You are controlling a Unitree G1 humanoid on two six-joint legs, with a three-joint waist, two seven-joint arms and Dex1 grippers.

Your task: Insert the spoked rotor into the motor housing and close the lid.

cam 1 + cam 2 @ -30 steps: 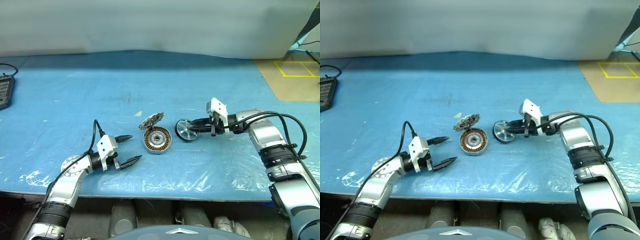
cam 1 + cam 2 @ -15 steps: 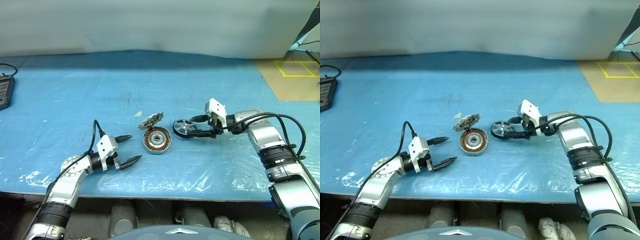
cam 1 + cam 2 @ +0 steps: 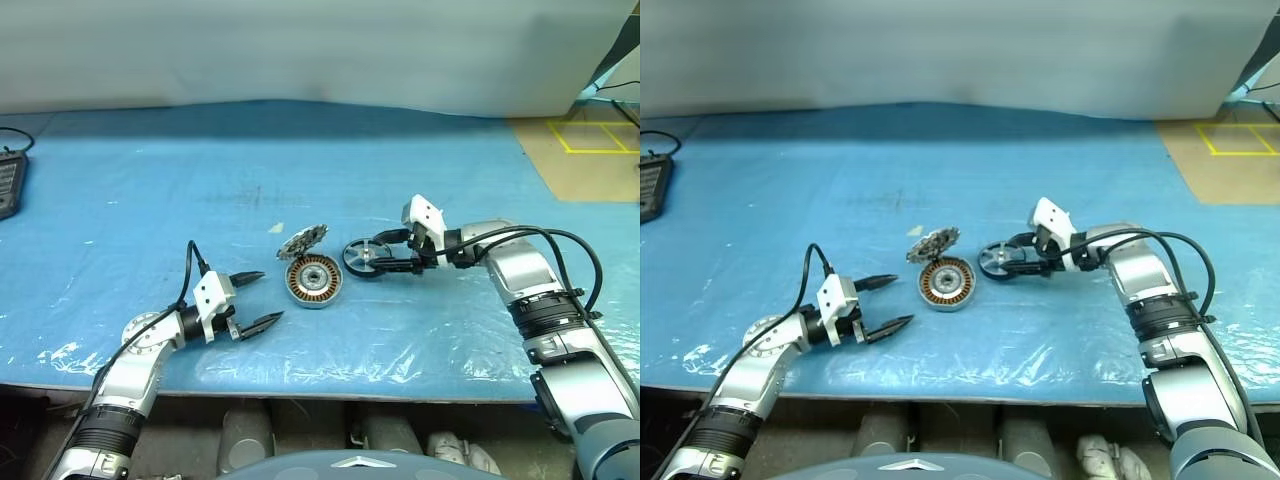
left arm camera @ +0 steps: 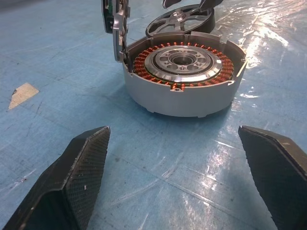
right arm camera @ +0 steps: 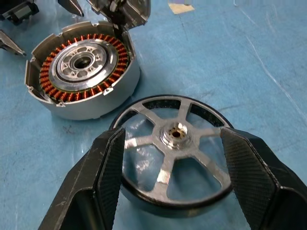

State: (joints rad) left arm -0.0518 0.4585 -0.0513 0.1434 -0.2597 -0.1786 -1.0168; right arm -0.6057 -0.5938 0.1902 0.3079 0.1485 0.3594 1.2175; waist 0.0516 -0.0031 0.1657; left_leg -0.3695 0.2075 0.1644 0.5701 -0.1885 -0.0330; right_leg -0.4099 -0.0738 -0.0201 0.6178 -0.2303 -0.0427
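Observation:
The spoked rotor, black-rimmed with silver spokes, lies nearly flat on the blue table just right of the motor housing. The housing shows its copper windings, and the lid stands tilted up at its far left edge. My right gripper is open. In the right wrist view its fingers straddle the rotor from above; contact cannot be told. My left gripper is open and empty, resting to the left of the housing and pointing at it.
A clear plastic sheet covers the blue table. A small tan scrap lies behind the lid. A black device sits at the far left edge. Yellow tape lines mark the tan floor beyond the table's right end.
My right gripper has opened. The rotor, held tilted a second ago, now lies nearly flat and slightly closer to the housing. The left arm has not moved.

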